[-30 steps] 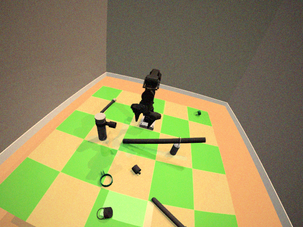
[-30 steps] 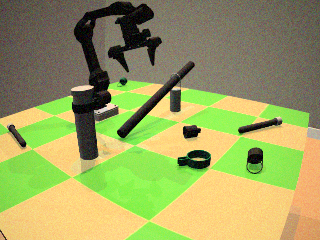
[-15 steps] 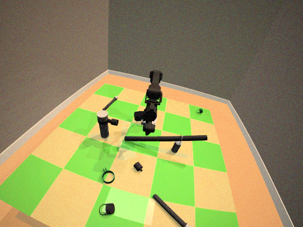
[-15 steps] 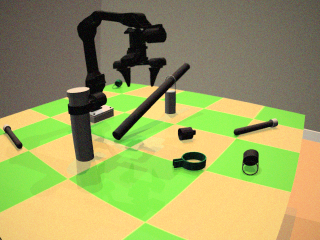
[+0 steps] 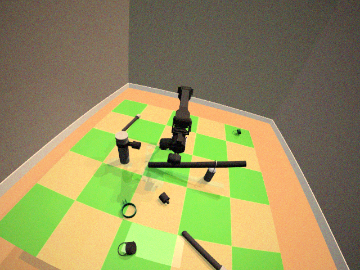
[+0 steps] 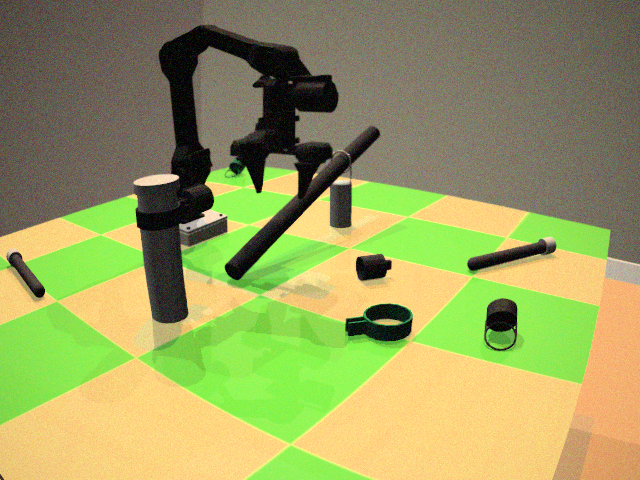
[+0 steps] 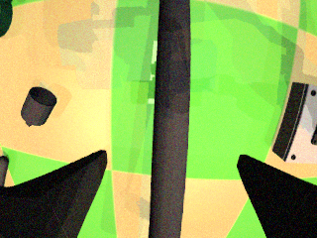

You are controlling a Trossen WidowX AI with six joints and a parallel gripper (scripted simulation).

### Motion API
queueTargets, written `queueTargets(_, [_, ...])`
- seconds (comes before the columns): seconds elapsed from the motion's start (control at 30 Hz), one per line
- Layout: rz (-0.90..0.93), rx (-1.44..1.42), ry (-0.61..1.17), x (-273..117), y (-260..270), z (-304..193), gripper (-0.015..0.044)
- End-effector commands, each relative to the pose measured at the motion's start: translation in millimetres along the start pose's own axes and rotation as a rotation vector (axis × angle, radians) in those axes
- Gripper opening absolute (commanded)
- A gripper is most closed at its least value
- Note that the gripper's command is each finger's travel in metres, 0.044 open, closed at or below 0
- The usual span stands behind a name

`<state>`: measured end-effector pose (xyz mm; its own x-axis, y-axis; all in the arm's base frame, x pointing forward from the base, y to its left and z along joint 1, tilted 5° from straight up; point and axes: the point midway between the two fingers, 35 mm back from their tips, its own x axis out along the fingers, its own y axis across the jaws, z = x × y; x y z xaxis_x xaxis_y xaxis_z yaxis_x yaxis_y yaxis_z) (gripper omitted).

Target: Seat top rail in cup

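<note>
The big post stands upright with the black brace band up near its pale cap. The rail-end cup hangs on the band, its mouth not visible. The long dark rail passes through the loop on the small post. Its near end is apart from the cup and appears lower. My gripper is open over the rail. The wrist view shows the rail between the fingers, with gaps both sides.
A loose black cup, a green ring band and a black loop cap lie on the mat. Short rods lie at the sides. The arm's base is behind.
</note>
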<state>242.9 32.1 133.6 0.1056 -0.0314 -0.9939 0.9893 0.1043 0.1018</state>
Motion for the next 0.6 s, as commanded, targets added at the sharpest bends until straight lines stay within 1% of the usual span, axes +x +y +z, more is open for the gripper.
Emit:
queueTargets(0.0, [-0.003,0.004,0.002,9,-1,0,0.0440])
queueTargets(0.17, [-0.003,0.004,0.002,22,-1,0,0.0440])
queueTargets(0.57, [-0.003,0.004,0.002,35,0,-1,0.0440])
